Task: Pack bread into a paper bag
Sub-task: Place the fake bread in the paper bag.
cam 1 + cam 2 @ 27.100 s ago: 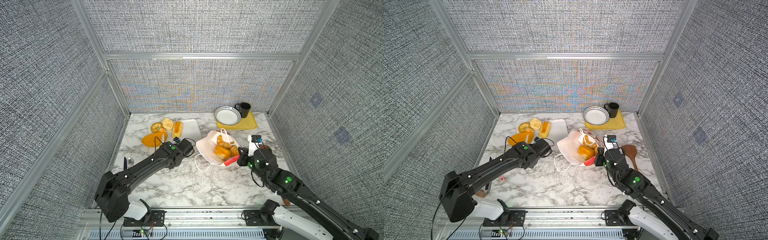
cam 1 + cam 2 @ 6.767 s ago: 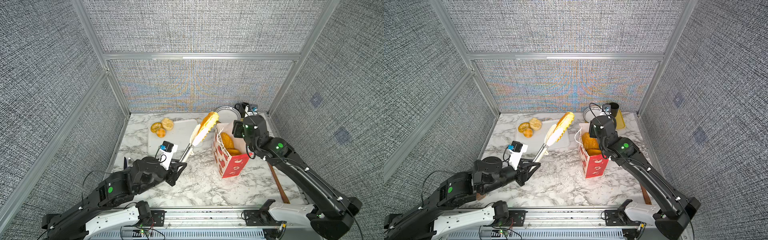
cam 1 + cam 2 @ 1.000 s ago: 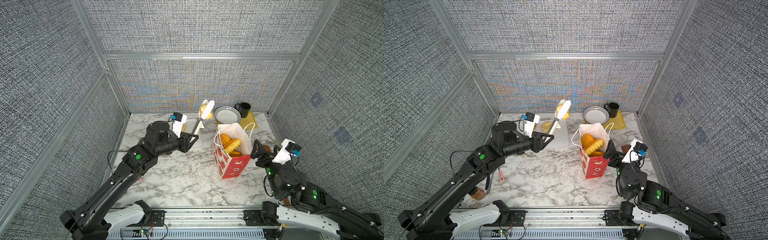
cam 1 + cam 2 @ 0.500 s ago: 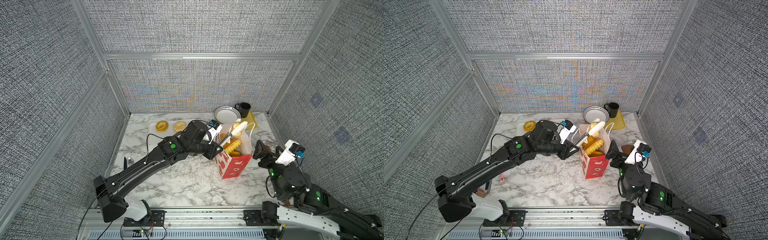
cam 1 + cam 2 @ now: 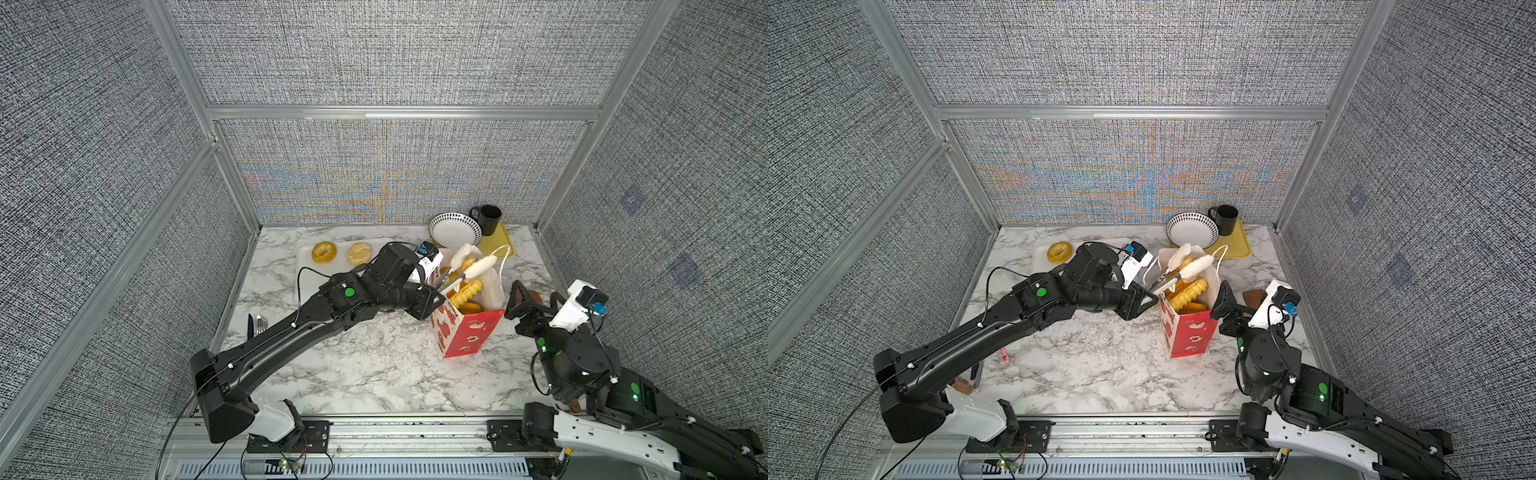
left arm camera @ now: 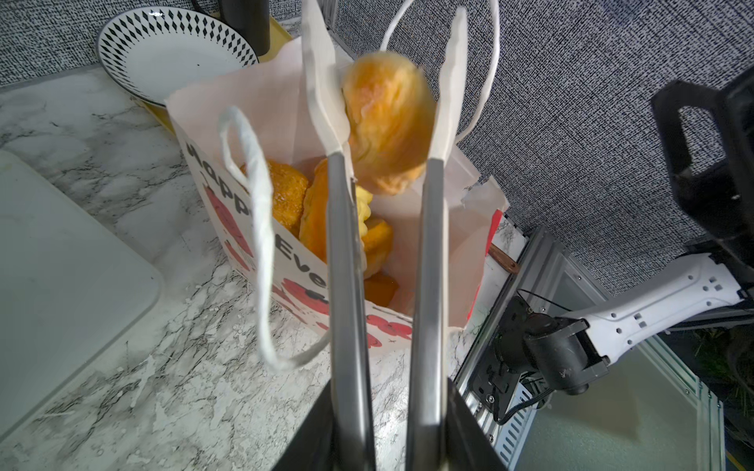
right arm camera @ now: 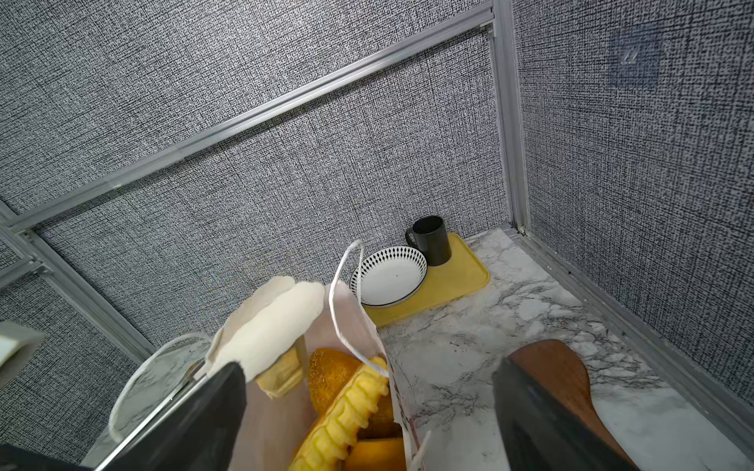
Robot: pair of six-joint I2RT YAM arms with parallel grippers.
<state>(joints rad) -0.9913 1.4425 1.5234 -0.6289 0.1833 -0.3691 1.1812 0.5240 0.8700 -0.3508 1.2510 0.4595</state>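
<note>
Item: left fingers [image 6: 469, 440], clamped on the tongs [image 6: 347, 285], whose arms we note standing parted; between their white tips a roll [image 6: 387, 122], long axis along the tongs, directly above the mouth of the paper bag [image 6: 285, 269], other bread [image 6: 285, 195] already inside; right fingers [image 7: 542, 424] spread, empty, just beside the bag; we judge only a straight drop remains

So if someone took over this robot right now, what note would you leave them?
Left tool: gripping tongs, with a roll between the tips above the bag's mouth.
Right tool: open, empty, beside the bag.
Done: several breads lie in the upright bag.
To do: drop this roll in, then fetch the bagel and bun from the white board.
</note>
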